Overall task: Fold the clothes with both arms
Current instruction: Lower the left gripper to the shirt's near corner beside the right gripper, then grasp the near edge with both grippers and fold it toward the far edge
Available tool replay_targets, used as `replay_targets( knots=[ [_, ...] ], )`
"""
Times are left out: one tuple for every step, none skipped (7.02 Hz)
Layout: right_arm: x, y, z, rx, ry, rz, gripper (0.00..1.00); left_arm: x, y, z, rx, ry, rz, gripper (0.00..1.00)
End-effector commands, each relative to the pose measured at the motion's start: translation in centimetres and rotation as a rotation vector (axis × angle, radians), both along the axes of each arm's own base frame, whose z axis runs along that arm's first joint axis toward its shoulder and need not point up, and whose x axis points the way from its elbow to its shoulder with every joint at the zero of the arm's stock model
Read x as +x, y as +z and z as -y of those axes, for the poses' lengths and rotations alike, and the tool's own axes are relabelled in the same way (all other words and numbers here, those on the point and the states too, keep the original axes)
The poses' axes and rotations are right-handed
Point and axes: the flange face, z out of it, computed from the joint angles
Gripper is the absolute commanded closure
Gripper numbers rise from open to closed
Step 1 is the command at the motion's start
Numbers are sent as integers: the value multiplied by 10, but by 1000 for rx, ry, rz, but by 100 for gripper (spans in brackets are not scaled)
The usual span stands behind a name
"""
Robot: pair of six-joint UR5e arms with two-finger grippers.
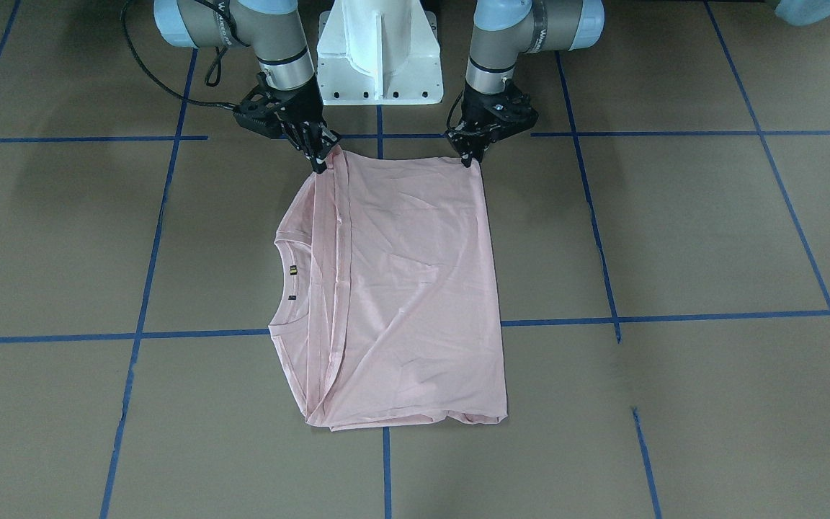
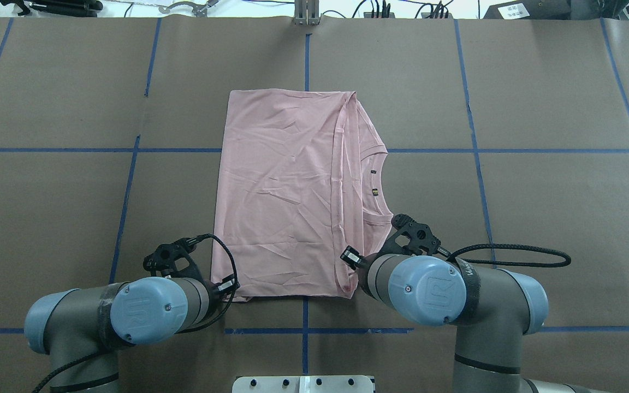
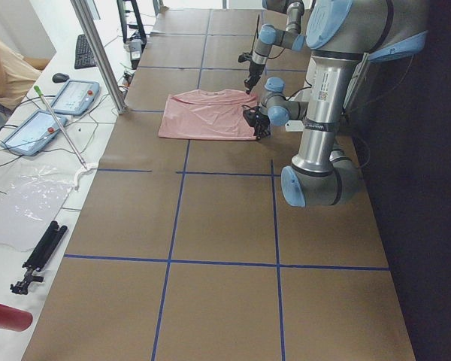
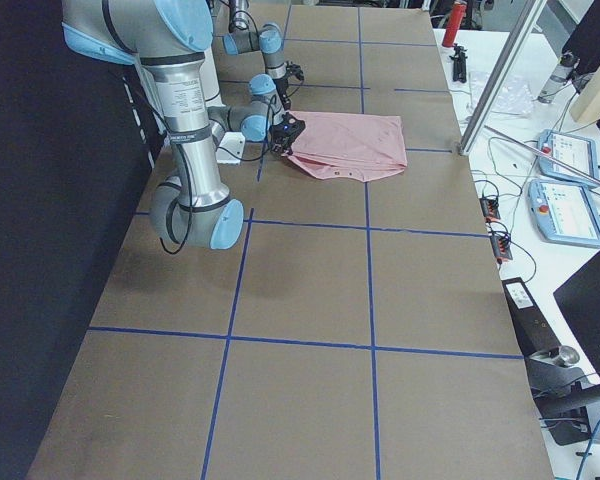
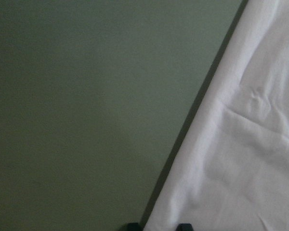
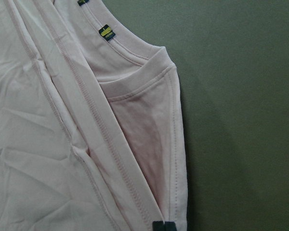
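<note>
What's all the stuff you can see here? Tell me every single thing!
T-shirt: one, pink, folded, mid-table.
table: one, brown with blue lines, under everything.
tablets: two, grey-blue, side bench.
keyboard: one, black, side bench.
cylinder: one, red, bench's near end.
pedestal: one, white, between the arms.
arms: two, silver-grey with blue caps; left arm, right arm.
end effectors: two, black; left end effector and right end effector at the T-shirt's robot-side corners.

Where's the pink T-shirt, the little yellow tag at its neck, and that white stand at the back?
Pale pink fabric T-shirt (image 1: 415,288): front-facing view, middle of its folded plain panel.
Small yellow neck tag (image 1: 292,271): front-facing view, the tag's centre.
White box-shaped pedestal base (image 1: 379,65): front-facing view, its front face.
</note>
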Motion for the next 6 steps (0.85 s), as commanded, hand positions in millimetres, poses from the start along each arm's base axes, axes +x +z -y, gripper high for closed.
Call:
replay_targets(
  knots=[
    [3, 8, -1, -2, 0, -10, 100, -15, -29, -4, 13, 1, -62, 100],
    [4, 5, -4, -2, -3, -2, 100, -16, -34, -3, 15, -1, -74, 100],
    [13, -3, -13, 2, -15, 20, 100, -18, -44, -7, -6, -17, -99, 100],
    [29, 6, -34, 2, -45, 19, 100, -32, -62, -11, -48, -55, -156, 100],
    [53, 0, -53, -26, -46, 54, 100, -56, -92, -31, -84, -56, -192, 100],
    [71, -17, -52, -31, -34, 98, 100, -82, -138, -36, -78, -56, -259, 100]
  ],
)
